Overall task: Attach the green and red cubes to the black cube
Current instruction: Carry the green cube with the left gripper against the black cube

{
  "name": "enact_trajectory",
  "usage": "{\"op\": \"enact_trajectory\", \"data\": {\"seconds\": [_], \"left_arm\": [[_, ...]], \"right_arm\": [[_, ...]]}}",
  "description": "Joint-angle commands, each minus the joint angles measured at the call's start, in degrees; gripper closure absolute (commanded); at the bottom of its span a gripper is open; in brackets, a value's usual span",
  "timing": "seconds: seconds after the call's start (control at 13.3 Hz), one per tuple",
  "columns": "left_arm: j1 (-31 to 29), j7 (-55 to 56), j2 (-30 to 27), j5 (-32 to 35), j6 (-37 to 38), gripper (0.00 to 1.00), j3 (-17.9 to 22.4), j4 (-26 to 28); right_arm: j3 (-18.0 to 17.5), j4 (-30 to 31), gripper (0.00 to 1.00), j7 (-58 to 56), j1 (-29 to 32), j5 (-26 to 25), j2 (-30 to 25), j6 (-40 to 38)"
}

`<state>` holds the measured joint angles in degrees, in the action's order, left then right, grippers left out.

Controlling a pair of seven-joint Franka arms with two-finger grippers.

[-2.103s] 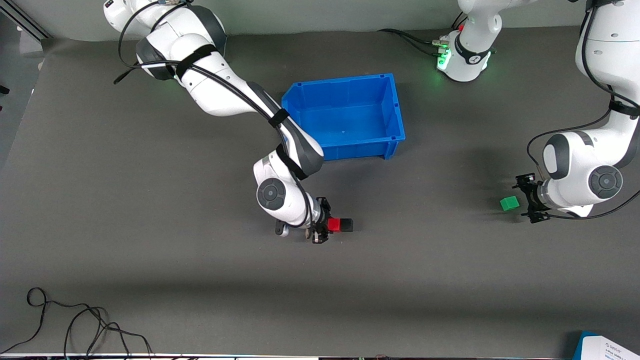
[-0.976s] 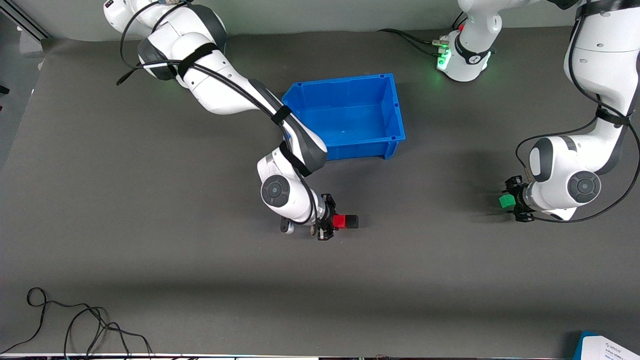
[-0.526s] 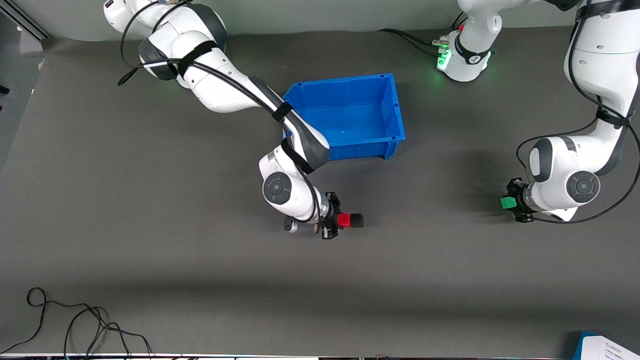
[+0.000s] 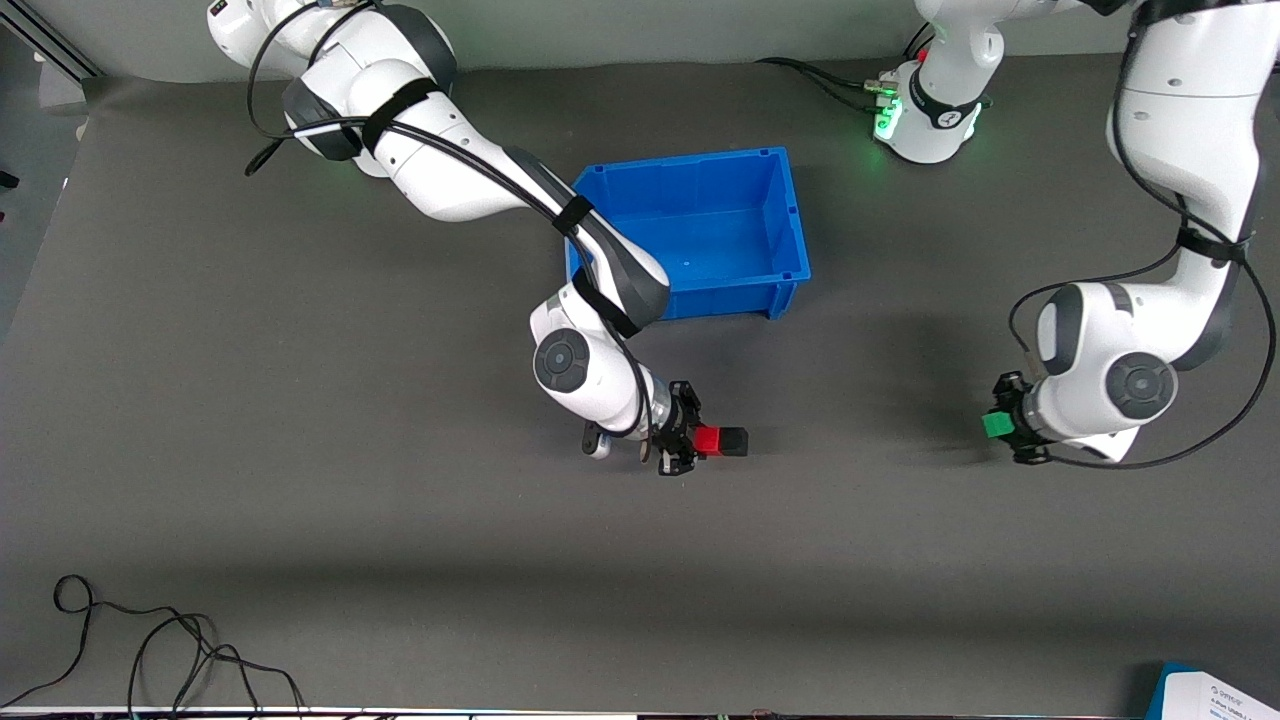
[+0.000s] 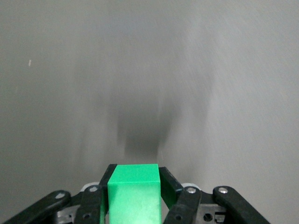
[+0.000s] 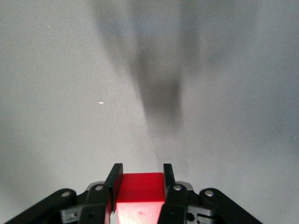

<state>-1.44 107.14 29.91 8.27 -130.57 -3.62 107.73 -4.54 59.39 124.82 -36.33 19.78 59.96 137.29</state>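
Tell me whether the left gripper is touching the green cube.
Touching. The left wrist view shows the left gripper shut on the green cube, a finger flush against each side, no gap.

Open grey bench is seen between the right hand, closed on the red cube with the black cube joined to it, and the left hand, closed on the green cube; no object is found on this stretch. The blue bin, farther from the front camera than that stretch, is the one tall obstacle. A loose cable is laid by the near edge at the right arm's end
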Motion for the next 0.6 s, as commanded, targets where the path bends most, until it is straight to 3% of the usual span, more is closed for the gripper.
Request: {"op": "enact_trajectory", "data": {"seconds": [0.0, 0.3, 0.53], "left_arm": [[6.86, 2.55, -0.73, 0.25, 2.44, 1.00, 0.38, -2.26], [14.16, 3.78, -0.64, -5.10, 3.13, 1.00, 0.28, -6.55], [18.56, 7.03, -0.46, -6.07, 2.35, 1.00, 0.28, -8.67]], "right_arm": [[0.32, -1.74, 0.82, 1.31, -0.93, 1.05, 1.03, 0.52], [0.32, -1.74, 0.83, 1.48, -4.01, 0.96, 3.84, 6.47], [0.41, -1.48, 0.83, 1.31, -4.19, 0.70, 4.11, 6.58]]}}
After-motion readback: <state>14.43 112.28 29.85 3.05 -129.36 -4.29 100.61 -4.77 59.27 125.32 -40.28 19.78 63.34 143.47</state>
